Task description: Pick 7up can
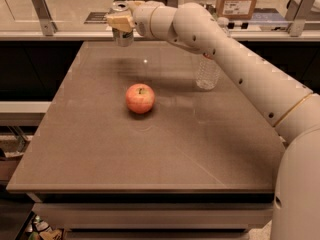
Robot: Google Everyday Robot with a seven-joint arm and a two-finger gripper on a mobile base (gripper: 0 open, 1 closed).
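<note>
A: How do the jaws stand?

B: Clamped on the can (pixel 123 37), one tan pad on each side of its upper half. The silver top shows above them and the lower body hangs below. The gripper (pixel 121 23) is at the far left corner of the table (pixel 150 154), and the can is there with it.

A: Is the can off the table?

B: Yes. Its base looks level with the far edge or just above it, so I judge the step in hand to be the lift.

A: How do we do that well?

B: Go straight up, with the grip firm and the can upright. The hold is high on a smooth, thin wall, so a jerk or a tilt could let it slide or dent. Rise slowly and don't swing sideways until the lift is done.

A: Is anything in the way?

B: Not near the can. The apple (pixel 140 98) lies toward the middle of the table, well apart from the gripper. The bottle (pixel 207 73) stands further right, and the arm (pixel 235 59) passes above and in front of it. That forearm is the part to watch, because a low sweep to the right could knock the bottle over.

A: So lift before any retreat?

B: Yes, take the can and forearm up together, then draw back.
</note>
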